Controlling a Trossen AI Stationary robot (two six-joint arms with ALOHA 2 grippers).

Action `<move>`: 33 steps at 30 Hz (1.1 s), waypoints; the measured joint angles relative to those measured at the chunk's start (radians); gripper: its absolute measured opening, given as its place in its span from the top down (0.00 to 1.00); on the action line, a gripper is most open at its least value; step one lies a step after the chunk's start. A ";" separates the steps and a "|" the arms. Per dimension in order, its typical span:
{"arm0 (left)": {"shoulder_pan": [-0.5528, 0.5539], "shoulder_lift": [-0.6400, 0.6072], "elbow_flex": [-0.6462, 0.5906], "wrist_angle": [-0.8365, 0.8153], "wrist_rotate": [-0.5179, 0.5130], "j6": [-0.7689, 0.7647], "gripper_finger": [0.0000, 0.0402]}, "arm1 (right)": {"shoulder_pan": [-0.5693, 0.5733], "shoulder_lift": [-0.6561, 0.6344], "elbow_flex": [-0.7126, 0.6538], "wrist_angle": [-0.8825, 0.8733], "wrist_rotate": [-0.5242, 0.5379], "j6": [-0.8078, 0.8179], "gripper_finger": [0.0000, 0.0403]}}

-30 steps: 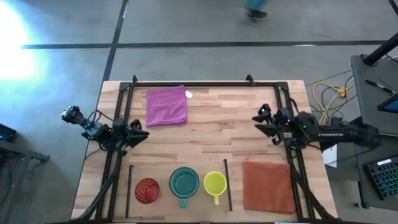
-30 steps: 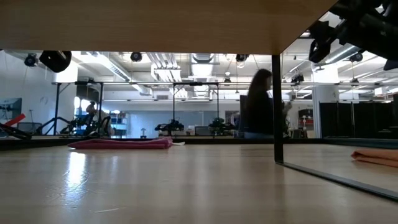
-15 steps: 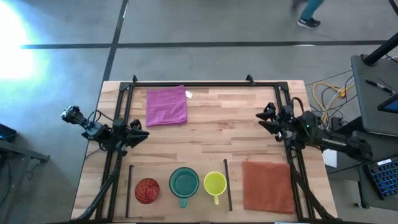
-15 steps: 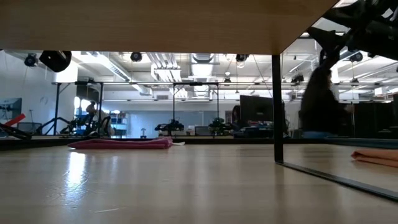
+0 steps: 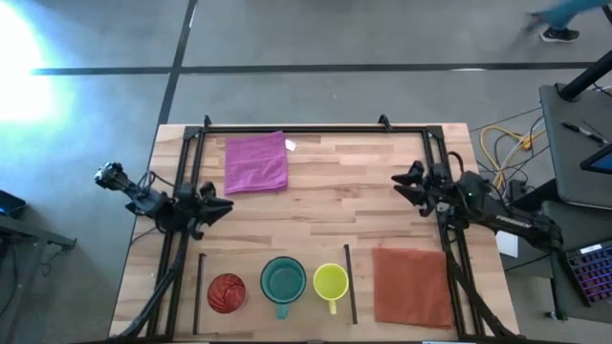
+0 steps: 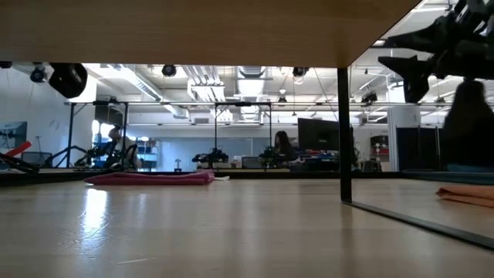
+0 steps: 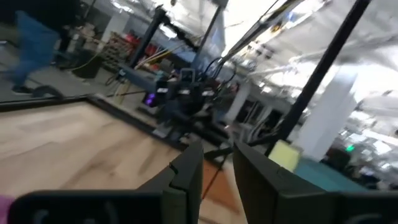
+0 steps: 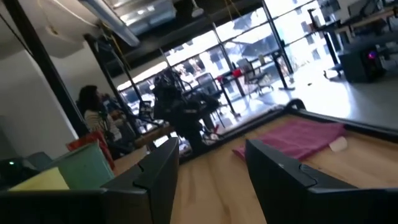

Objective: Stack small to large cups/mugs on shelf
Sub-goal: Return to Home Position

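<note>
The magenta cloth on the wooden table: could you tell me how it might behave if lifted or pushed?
The magenta cloth lies thin with uneven edges, so it is probably floppy and light. Pushed, it would likely bunch rather than slide.

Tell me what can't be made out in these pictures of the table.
Person, high view: cut off by the top edge; only a foot and leg show.
White scrap by the magenta cloth, high view: too small to identify.
Red-orange cup, high view: inside blurred; no other view shows it.
</note>
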 joint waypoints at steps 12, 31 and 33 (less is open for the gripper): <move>0.000 0.010 0.000 -0.166 -0.014 0.000 0.82 | 0.000 0.021 0.001 -0.177 0.026 -0.014 0.56; 0.000 0.025 0.000 -0.166 -0.013 0.003 0.82 | 0.000 0.066 0.002 -0.181 0.026 -0.013 0.56; 0.000 0.025 0.000 -0.166 -0.013 0.003 0.82 | 0.000 0.066 0.002 -0.181 0.025 -0.013 0.56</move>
